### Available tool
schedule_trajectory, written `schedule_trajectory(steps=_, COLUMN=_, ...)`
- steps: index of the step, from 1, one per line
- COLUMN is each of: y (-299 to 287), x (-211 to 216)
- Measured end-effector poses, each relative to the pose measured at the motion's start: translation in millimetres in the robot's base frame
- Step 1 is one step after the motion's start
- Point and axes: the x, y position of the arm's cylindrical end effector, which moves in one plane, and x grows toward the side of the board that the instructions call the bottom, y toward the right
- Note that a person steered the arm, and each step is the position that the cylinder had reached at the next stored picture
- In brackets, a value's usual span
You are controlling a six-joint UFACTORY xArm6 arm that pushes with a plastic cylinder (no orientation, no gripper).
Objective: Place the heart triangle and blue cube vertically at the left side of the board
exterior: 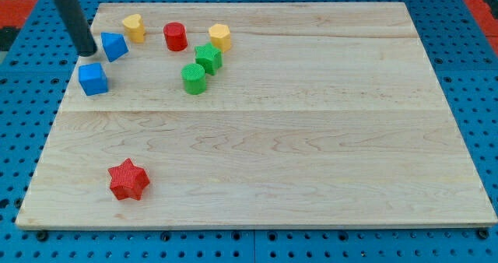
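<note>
A blue cube [92,78] sits near the board's left edge toward the view's top. A blue triangle block [113,46] lies just above and right of it. A yellow heart [134,27] lies above and right of the triangle. My tip [87,53] is at the end of the dark rod, just left of the blue triangle and above the blue cube, close to both.
A red cylinder [175,36], a yellow hexagon block [220,36], a green star-like block [208,58] and a green cylinder [194,78] cluster at the top middle-left. A red star [128,179] lies at the lower left. The wooden board [311,138] rests on a blue pegboard.
</note>
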Motion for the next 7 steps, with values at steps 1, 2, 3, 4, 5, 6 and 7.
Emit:
schedule_trajectory(steps=1, y=2, x=-81)
schedule_trajectory(steps=2, y=43, x=-107)
schedule_trajectory(steps=3, y=115, x=-93)
schedule_trajectory(steps=4, y=158, x=-68)
schedule_trajectory(steps=5, y=115, x=-46)
schedule_trajectory(steps=6, y=75, x=-46)
schedule_trajectory(steps=7, y=66, x=-47)
